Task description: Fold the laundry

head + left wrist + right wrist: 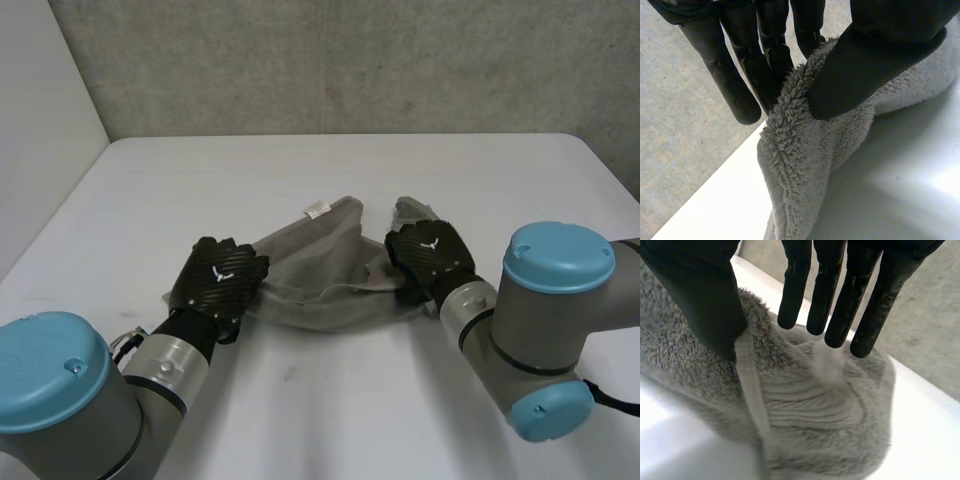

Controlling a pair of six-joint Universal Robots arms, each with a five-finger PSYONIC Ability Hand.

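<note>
Nearest, at nine o'clock of the grey towel (320, 285), the left hand (218, 280) pinches the terry edge between thumb and fingers. At three o'clock the right hand (430, 258) lies wide, fingers straight over the bunched end. The towel sits crumpled mid-desk (330, 400), its label (316, 209) at twelve. This looks like the spreading step. Next, the right hand needs a grip, then both should draw apart.

Towel (320, 285) at ctr of table (300, 170), L hand (218, 278) on its left end, R hand (430, 258) on its right end, tag (316, 209) at rear edge
</note>
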